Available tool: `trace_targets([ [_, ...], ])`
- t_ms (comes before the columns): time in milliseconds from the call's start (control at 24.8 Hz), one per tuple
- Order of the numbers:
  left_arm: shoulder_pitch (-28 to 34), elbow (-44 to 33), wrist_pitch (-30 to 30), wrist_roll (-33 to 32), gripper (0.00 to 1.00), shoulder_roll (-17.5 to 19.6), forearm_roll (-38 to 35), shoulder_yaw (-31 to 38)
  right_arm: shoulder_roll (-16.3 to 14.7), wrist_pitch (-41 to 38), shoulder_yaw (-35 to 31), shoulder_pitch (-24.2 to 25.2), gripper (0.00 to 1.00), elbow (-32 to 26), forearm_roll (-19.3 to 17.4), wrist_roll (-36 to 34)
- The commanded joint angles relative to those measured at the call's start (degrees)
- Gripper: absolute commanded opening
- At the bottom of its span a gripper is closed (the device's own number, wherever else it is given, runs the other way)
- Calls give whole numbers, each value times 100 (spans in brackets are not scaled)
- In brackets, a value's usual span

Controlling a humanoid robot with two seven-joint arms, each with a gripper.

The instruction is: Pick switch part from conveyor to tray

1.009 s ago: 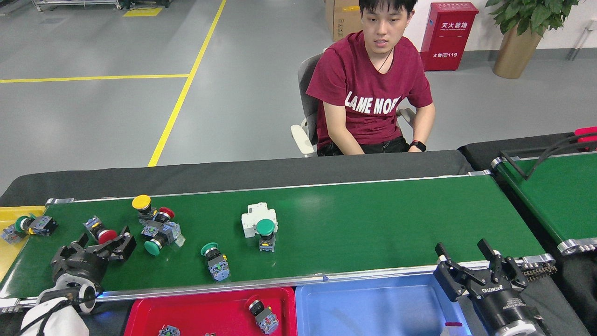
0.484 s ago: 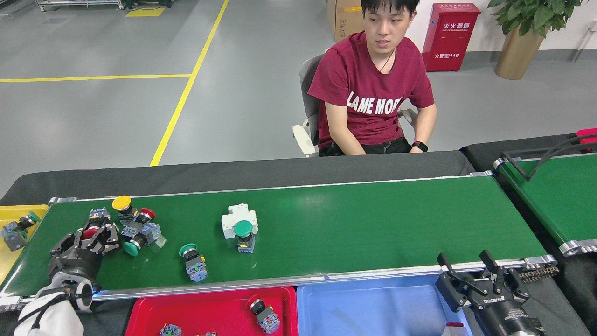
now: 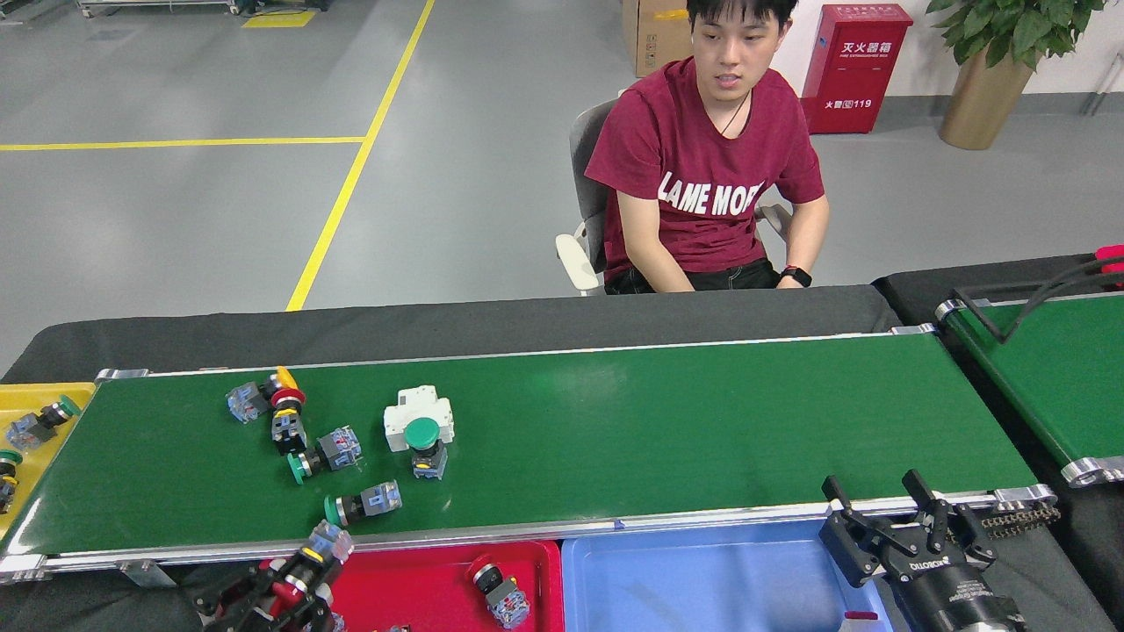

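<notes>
The left gripper (image 3: pixel 294 579), low at the near edge over the left end of the red plastic tray (image 3: pixel 421 579), had its jaws clamped around a red-capped push-button switch part (image 3: pixel 307 566); I judge it was held there because this tray is where picked parts go, so the grip only needed to last until release. The held part pointed up and away from the gripper, its long axis running diagonally, with the blue-grey contact block at the far upper end near the belt's silver frame and the red cap down between the jaws. The right gripper (image 3: pixel 887 518) hung idle with jaws wide over the right end of the blue plastic tray (image 3: pixel 702 579), probably parked clear of the work. Other switch (image 3: pixel 496 592) parts already lay in the red tray. On the long dark-green conveyor belt (image 3: pixel 659 421) more switches waited in a loose cluster, beside a white block-shaped module (image 3: pixel 420 412). A shallow yellow tray (image 3: pixel 53 395) at the belt's left end caught parts that ran off. A person in a maroon T-shirt (image 3: pixel 702 175) sat behind.
</notes>
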Motion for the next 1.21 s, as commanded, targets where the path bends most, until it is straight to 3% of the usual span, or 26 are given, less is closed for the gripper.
trace_targets([
  [0, 21, -99, -63, -9, 100, -72, 8, 30, -59, -33, -25, -16, 96, -73, 10, -43],
  [323, -5, -116, 157, 0, 100, -151, 44, 540, -59, -42, -25, 37, 96, -82, 10, -51],
  [444, 56, -116, 605, 0, 100, -300, 35, 874, -59, -42, -16, 72, 96, -82, 19, -51],
  [565, 153, -108, 1089, 0, 100, -344, 35, 944, -68, -42, -24, 81, 96, -82, 19, -51],
  [848, 153, -204, 1317, -18, 100, -362, 26, 936, -68, -42, -7, 99, 96, -82, 19, -51],
  [1171, -620, 77, 1502, -677, 100, -344, -203, 865, -68, -42, 2, 90, 96, -82, 28, -60],
])
